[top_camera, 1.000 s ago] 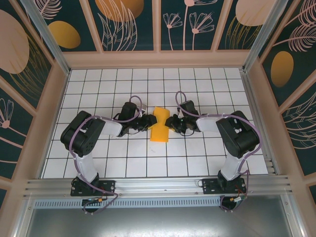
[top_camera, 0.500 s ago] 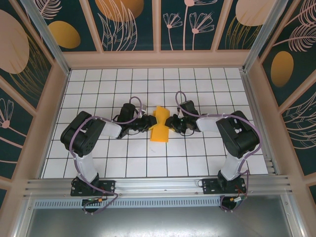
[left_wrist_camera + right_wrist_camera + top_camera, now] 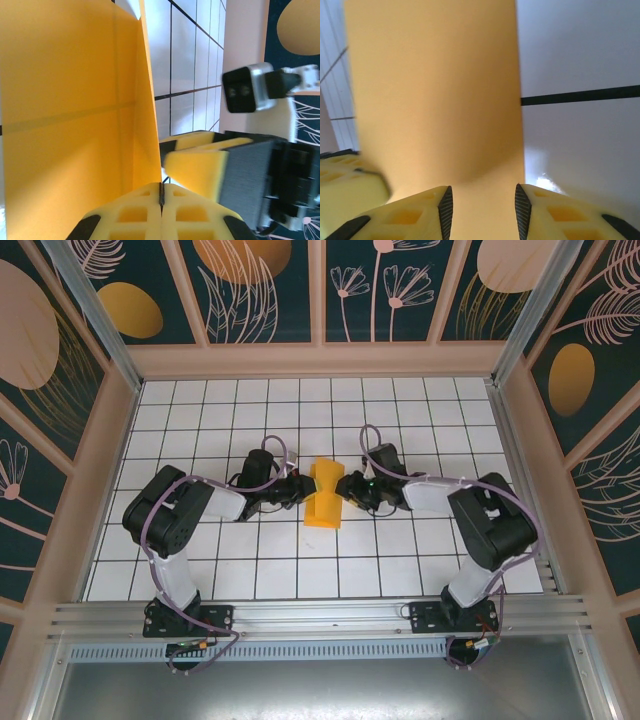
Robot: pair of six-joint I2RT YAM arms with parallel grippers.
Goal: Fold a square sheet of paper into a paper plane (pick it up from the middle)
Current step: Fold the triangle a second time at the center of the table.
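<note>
Orange-yellow and creased, the square sheet of paper (image 3: 324,496) is seen at the middle of the white gridded tabletop (image 3: 200,410), between the two arms. From above it is drawn in at its waist and spreads wider toward its near and far ends. Whether it is lifted off the tiles cannot be told.

The left gripper (image 3: 303,490) is brought in from the left at the paper's waist, and the right gripper (image 3: 345,488) from the right, so that the two face each other across the narrow part.

In the left wrist view the paper (image 3: 75,100) is stood up as a tall creased wall. The left gripper (image 3: 161,192) is closed, its yellow jaws pressed together with the paper's lower edge caught in the seam. Just to the right the right gripper (image 3: 195,152) is seen close by.

In the right wrist view the paper (image 3: 435,90) is run between the jaws of the right gripper (image 3: 482,200), which are held apart. No pinch on the paper is seen there.
</note>
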